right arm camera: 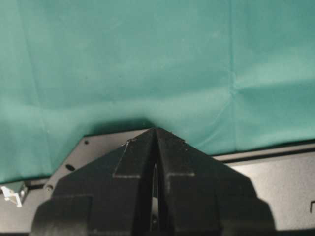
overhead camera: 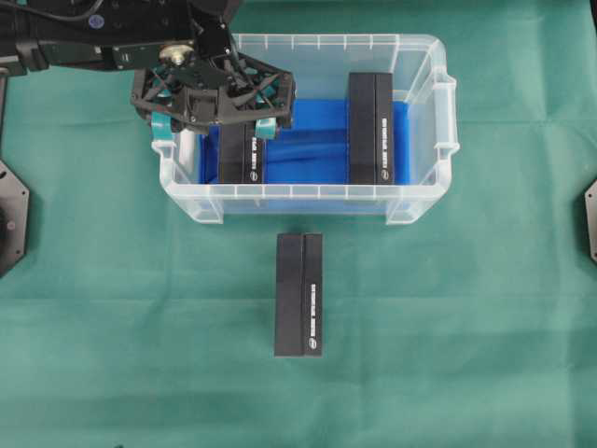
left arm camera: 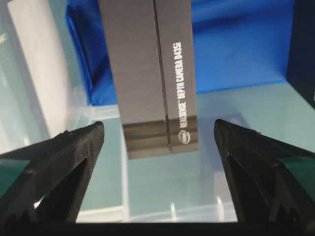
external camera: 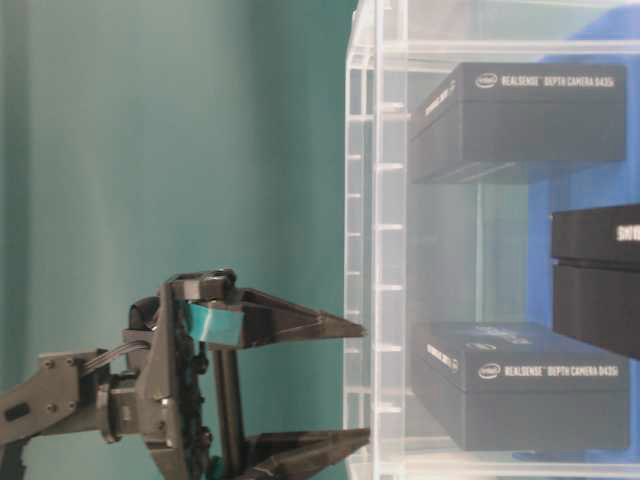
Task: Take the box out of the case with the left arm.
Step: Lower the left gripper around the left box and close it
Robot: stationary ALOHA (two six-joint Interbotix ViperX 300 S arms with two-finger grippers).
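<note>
Teal-padded black lattice left gripper [overhead camera: 213, 126], fingers spread, straddles the long black rectangular box [overhead camera: 242, 154] lying lengthwise below it in the clear plastic case [overhead camera: 424, 201].

3 black boxes total: 2 inside the case [overhead camera: 424, 112], namely the left box [overhead camera: 241, 154] and the right box [overhead camera: 370, 129], and 1 box on the table [overhead camera: 298, 294], outside the case. 1 clear case with blue lining. 1 green cloth [overhead camera: 485, 327] over the table. 2 claws: left claw [overhead camera: 213, 126], right claw [right arm camera: 155, 147].
</note>
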